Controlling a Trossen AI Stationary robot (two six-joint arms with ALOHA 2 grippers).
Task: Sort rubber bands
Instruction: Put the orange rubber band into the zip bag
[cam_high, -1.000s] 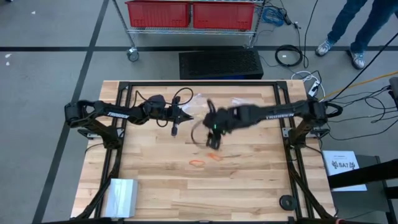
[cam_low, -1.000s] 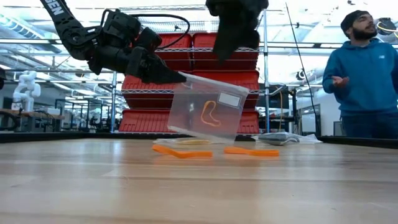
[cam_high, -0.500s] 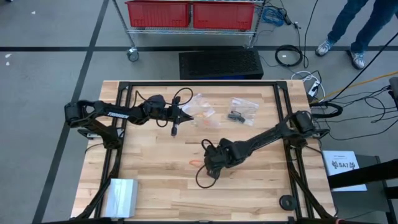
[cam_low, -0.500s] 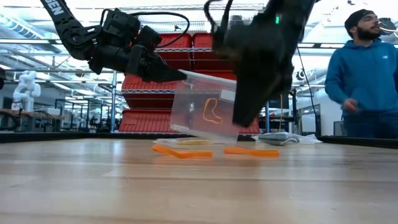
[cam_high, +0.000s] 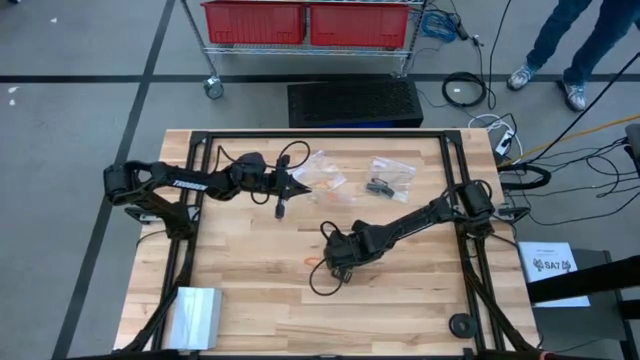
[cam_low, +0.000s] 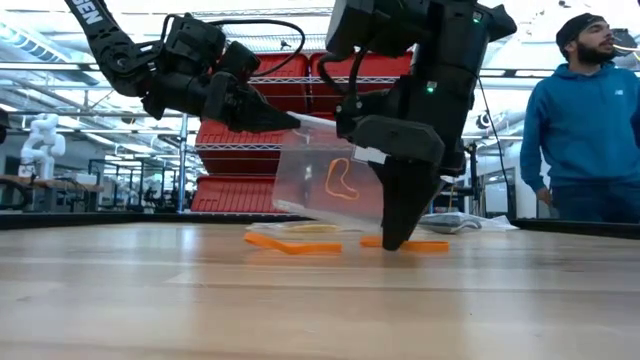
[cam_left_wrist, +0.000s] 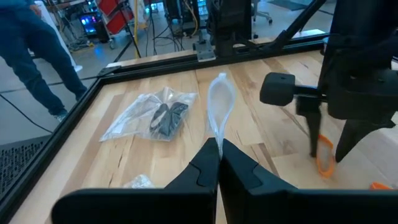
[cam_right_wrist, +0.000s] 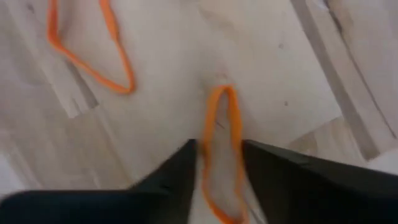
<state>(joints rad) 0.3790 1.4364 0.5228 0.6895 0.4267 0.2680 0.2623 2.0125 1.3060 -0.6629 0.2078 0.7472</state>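
Note:
My left gripper is shut on a clear plastic bag and holds it up over the far middle of the table. An orange rubber band sits inside the bag. My right gripper points steeply down with its tips at the tabletop. Its fingers stand apart on either side of an orange rubber band that lies flat on the wood. A second loose orange band lies flat beside it, also seen in the low view. My left gripper pinches the bag's top edge between its two fingers, coming nearly level from the table's left. The bag hangs below the fingers, clear of the table. My right gripper's fingertips flank the band on the table; whether they touch it I cannot tell.
A clear bag with black bands lies at the far middle of the table. A white box sits at the near left corner and a black disc at the near right. A person stands beyond the table's right side.
My right gripper has come away from the held bag, moved toward the table's near edge and dropped to the tabletop, tipping more steeply downward, until its fingertips stand at the orange band. The bag and the left gripper have stayed still.

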